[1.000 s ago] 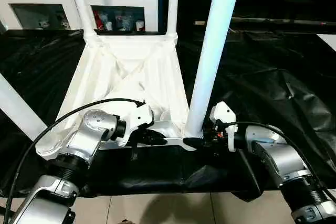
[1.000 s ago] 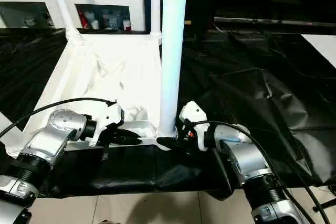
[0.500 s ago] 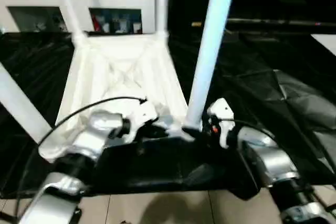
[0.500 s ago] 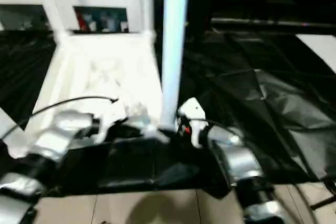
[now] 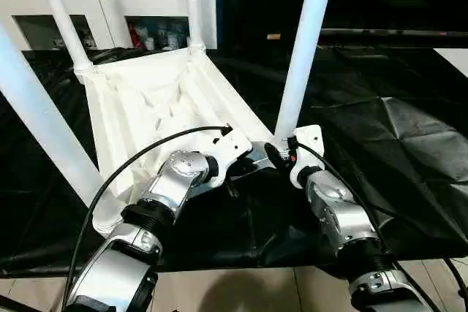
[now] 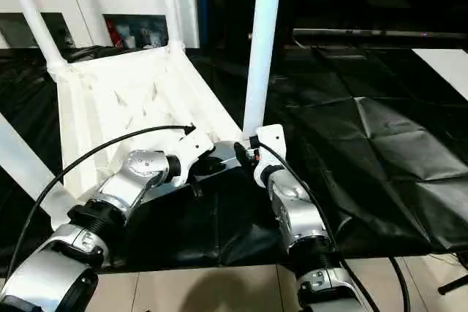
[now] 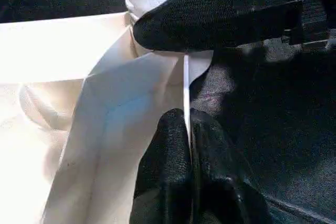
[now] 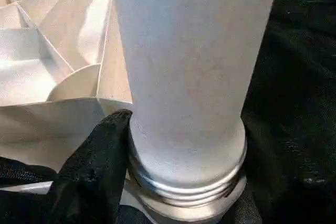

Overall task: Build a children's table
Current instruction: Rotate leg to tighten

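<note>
table top (image 5: 146,107) turned | left pincer (image 7: 186,129) pinching rim | right pincer (image 5: 276,153) grasping leg (image 5: 303,49) | black cloth (image 5: 395,129)

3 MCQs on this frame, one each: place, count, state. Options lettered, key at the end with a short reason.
1. Where does the right gripper sit?
A. at the base of the near-right leg
B. on a far leg's tip
C. on the floor

2. How many legs stand in the table top's sockets?
A. two
B. three
C. four

3. What is the left gripper doing?
A. hanging wide open in the air
B. shut on the thin rim of the table top
C. holding a loose leg

Key:
1 A: its fingers flank the near-right leg just above the threads.
2 C: that leg plus the near-left leg, the far-left leg and the far-right leg all rise from the corners of the table top.
3 B: the left wrist view shows both fingers pressed together on the rim's white edge.
</note>
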Controlling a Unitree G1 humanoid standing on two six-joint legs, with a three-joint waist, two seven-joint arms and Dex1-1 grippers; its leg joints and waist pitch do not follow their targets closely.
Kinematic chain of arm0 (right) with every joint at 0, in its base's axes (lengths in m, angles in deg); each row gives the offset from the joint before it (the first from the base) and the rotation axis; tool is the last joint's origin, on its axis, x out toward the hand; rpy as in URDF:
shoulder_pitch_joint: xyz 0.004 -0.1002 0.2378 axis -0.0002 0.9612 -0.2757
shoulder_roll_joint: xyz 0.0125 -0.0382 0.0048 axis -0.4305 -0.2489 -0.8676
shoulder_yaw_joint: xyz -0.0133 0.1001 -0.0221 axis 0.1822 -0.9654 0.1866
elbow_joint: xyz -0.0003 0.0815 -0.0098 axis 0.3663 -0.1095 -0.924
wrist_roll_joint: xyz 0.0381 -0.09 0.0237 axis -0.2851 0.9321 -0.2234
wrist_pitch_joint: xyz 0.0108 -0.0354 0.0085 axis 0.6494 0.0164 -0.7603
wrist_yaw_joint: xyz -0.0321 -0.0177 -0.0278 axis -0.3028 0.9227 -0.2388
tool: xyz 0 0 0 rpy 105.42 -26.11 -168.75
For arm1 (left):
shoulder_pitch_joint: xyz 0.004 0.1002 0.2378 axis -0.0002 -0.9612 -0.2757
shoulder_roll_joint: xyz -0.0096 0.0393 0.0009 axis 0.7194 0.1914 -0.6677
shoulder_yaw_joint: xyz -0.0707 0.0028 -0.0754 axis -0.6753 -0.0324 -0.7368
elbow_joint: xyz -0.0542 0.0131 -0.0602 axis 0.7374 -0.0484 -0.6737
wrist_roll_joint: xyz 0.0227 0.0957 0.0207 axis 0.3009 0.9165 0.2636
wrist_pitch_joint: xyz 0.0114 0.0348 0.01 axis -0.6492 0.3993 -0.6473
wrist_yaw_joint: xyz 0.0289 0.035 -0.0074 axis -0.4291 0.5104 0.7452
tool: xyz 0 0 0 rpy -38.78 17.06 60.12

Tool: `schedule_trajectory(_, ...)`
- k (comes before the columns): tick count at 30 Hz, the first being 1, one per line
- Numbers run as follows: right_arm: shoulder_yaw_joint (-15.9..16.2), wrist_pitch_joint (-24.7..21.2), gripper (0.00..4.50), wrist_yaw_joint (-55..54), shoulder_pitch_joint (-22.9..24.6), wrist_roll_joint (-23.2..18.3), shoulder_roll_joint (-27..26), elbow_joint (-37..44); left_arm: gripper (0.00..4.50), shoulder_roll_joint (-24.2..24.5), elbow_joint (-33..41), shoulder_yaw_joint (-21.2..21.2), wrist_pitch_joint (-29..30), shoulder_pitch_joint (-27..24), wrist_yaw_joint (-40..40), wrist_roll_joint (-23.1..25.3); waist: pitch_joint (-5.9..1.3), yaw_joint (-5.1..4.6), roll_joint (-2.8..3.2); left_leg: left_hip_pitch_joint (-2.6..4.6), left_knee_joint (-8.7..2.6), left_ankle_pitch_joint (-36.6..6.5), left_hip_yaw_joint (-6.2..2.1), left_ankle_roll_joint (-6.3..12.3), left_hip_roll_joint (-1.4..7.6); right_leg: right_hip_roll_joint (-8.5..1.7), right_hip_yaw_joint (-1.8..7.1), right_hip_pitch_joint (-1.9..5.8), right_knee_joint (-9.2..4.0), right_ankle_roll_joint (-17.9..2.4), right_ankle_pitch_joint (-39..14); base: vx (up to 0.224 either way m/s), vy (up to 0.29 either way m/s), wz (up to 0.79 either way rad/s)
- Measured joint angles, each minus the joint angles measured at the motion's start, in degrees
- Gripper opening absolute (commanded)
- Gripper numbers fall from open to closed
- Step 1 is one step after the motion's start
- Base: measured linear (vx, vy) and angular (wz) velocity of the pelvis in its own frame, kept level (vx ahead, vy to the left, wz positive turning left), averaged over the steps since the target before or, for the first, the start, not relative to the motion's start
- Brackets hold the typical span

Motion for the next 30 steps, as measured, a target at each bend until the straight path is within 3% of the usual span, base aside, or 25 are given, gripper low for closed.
schedule_trajectory(6, 1.4, -0.8, 3.88, 11.6, 1.8, -1.8, 4.6, 3.1, 0.00, 2.6, 1.2, -0.5, -1.7, -1.1, -5.1, -1.3, 0.06, -0.05, 0.04, -0.03, -0.10, 0.0, -0.01, 0.00, 0.09, 0.05, -0.08, -0.09, 0.02, 0.0, 0.0, 0.000, 0.000, 0.00)
schedule_trajectory(11, 7.7, -3.2, 3.99, 28.8, 4.7, -3.0, 15.0, 11.6, 0.00, 7.8, 4.6, -0.5, -4.6, -3.8, -15.4, -3.5, 0.17, 0.54, -0.02, -0.09, -0.19, 0.0, -0.02, -0.01, 0.16, 0.08, -0.18, -0.12, 0.02, 0.0, 0.0, 0.000, 0.000, 0.00)
schedule_trajectory(20, 9.6, -5.2, 3.99, 41.4, 4.9, -5.6, 20.0, 16.5, 0.00, 12.2, 10.4, 0.1, -2.5, -6.7, -28.0, -6.9, 0.37, 1.86, -0.34, -0.28, -0.13, 0.0, 0.04, 0.00, 0.17, 0.07, -0.14, -0.28, 0.02, -0.1, 0.0, 0.000, 0.000, 0.00)
schedule_trajectory(24, 12.0, -5.8, 3.99, 44.5, 4.9, -5.2, 21.6, 18.0, 0.00, 12.7, 11.1, 0.1, -2.2, -7.1, -28.7, -7.1, 0.46, 1.71, -0.46, -0.30, -0.11, 0.0, 0.03, -0.01, 0.18, 0.07, -0.15, -0.30, 0.05, -0.1, 0.0, 0.000, 0.000, 0.00)
schedule_trajectory(30, 12.4, -5.7, 3.99, 44.3, 4.9, -4.2, 21.4, 18.0, 0.00, 12.9, 11.1, 0.1, -2.2, -7.2, -28.6, -7.1, 0.47, 1.60, -0.49, -0.30, -0.08, 0.0, 0.03, -0.01, 0.18, 0.07, -0.14, -0.30, 0.07, -0.1, 0.0, 0.000, 0.000, 0.00)
